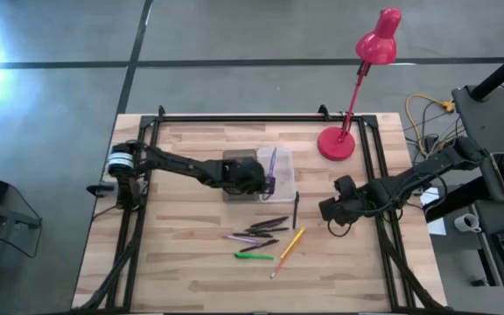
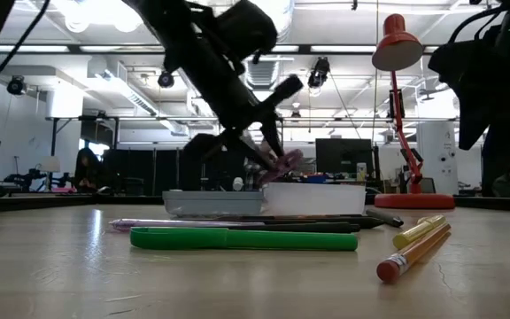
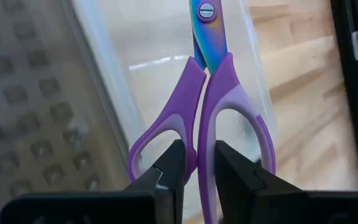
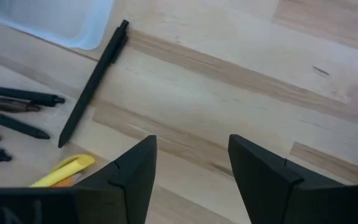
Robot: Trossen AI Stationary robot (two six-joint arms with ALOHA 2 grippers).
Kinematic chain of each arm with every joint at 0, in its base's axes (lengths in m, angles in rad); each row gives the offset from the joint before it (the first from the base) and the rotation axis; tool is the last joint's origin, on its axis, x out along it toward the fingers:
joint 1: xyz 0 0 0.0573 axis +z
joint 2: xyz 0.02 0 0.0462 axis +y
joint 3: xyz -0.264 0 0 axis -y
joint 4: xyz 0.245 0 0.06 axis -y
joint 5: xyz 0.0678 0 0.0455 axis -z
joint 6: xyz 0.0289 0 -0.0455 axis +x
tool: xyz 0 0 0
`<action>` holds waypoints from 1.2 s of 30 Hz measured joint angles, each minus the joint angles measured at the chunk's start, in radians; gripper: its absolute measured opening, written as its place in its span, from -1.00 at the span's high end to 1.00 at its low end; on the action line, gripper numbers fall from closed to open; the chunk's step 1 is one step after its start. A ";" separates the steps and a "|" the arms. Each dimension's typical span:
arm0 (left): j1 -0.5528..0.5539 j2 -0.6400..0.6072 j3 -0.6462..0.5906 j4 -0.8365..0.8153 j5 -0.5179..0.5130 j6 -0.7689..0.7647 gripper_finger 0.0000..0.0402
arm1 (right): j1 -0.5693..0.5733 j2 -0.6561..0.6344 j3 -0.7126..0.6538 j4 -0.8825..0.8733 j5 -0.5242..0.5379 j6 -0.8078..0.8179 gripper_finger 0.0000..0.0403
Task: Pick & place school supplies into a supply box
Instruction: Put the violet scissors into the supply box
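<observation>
We see the left gripper (image 1: 254, 178) over the supply box (image 1: 280, 158) near table centre, fingers (image 3: 169, 168) pinched narrow on the purple scissors (image 3: 211, 106) at the bar between the two handle loops. In the left wrist view the blades point away from the gripper, over the clear tray of the box; the ribbed lid (image 3: 36, 112) lies open alongside. In the low view the scissors (image 2: 283, 162) hang tilted, handles just above the box rim (image 2: 312, 197); whether the tips touch the floor of the box we can't tell from here. The right gripper (image 1: 332, 213) hangs at roughly 3 o'clock from the box, well apart from it, jaws part open with nothing between them, bare wood below in its wrist view. One black pen (image 1: 296, 210) lies at 5 o'clock from the box, one end close to the box corner. The other loose supplies sit at 6 o'clock from the box: a cluster of dark and pinkish pens (image 1: 259, 229), the green pen (image 1: 254, 256) below them, the yellow pencil (image 1: 287, 252) angled to their right. The red lamp (image 1: 338, 142) stands at 2 o'clock from the box, near the table's far edge.
</observation>
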 joint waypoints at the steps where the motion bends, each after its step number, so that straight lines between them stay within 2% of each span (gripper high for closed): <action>1: -0.001 0.011 0.020 -0.013 -0.024 0.029 0.76 | 0.000 0.000 0.000 -0.001 0.000 -0.001 0.05; 4: -0.002 0.048 0.102 -0.056 -0.063 0.108 0.76 | 0.000 0.000 0.000 -0.001 0.001 -0.002 0.05; 10: -0.002 0.161 0.322 -0.266 -0.102 0.252 0.76 | 0.000 0.003 -0.001 -0.002 0.007 -0.010 0.05; 16: -0.003 0.272 0.494 -0.407 -0.102 0.262 0.76 | 0.000 0.003 -0.002 -0.014 0.015 0.000 0.05; 19: -0.009 0.282 0.502 -0.428 -0.102 0.236 0.76 | 0.000 0.003 -0.002 -0.016 0.015 0.000 0.05; 32: -0.021 0.262 0.373 -0.417 -0.058 0.196 0.70 | 0.000 0.003 -0.002 -0.026 0.023 -0.021 0.05; 36: -0.019 0.262 0.365 -0.415 0.003 0.233 0.68 | 0.000 0.003 -0.002 -0.027 0.023 -0.024 0.05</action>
